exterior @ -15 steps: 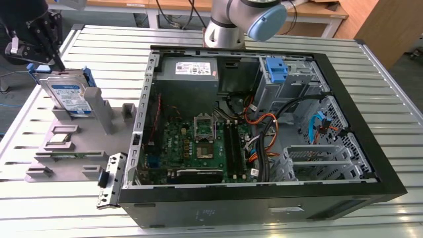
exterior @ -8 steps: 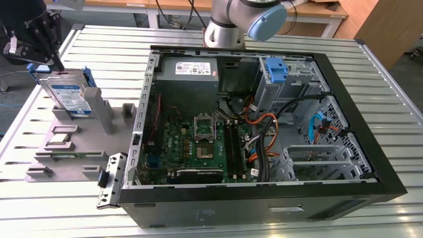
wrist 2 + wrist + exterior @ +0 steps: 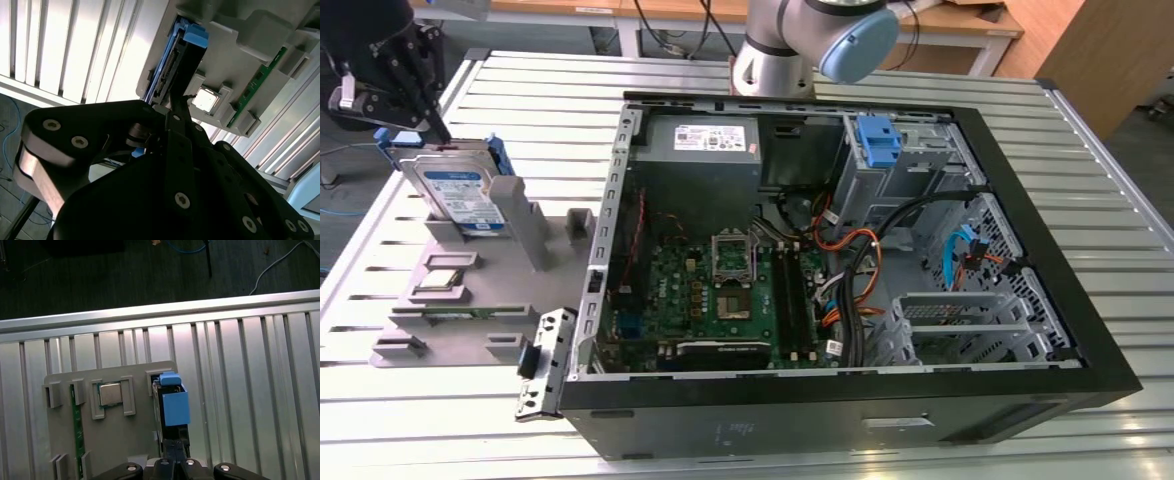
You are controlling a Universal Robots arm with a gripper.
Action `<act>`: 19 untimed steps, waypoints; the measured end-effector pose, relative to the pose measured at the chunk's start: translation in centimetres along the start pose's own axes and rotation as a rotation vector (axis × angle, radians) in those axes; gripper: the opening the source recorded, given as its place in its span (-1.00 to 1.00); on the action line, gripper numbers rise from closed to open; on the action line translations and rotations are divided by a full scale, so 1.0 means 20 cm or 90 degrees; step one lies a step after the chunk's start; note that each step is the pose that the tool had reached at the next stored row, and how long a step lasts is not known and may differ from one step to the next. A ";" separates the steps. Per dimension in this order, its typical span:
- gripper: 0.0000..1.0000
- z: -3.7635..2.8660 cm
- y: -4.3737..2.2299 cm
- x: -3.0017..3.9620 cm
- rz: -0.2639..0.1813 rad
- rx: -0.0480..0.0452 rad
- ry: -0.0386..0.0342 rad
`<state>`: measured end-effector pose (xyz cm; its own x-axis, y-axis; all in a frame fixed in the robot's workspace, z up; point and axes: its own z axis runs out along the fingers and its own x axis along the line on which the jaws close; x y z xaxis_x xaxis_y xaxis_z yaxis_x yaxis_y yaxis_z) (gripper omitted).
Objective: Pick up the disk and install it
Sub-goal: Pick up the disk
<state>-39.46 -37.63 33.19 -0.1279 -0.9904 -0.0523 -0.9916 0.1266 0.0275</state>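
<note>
Slatted metal surface (image 3: 454,440) carries grey holder (image 3: 467,300) beside open computer case (image 3: 854,420) | disk (image 3: 460,195) stands upright in holder's slot, top edge exposed for grasping, not yet lifted | claw (image 3: 440,132) pressed together, empty, just above holder at disk's edge; contact unclear

Slatted metal table (image 3: 534,100) — on it a grey holder (image 3: 467,300) and open computer case (image 3: 854,410).
</note>
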 end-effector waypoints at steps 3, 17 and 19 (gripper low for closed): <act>-0.80 0.000 0.000 0.000 0.000 0.0001 0.0000; 0.18 0.000 0.000 0.000 0.000 0.0007 -0.0001; 0.18 0.000 0.000 0.000 0.000 0.0008 -0.0001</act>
<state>-39.46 -37.63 33.19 -0.1279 -0.9904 -0.0525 -0.9916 0.1266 0.0263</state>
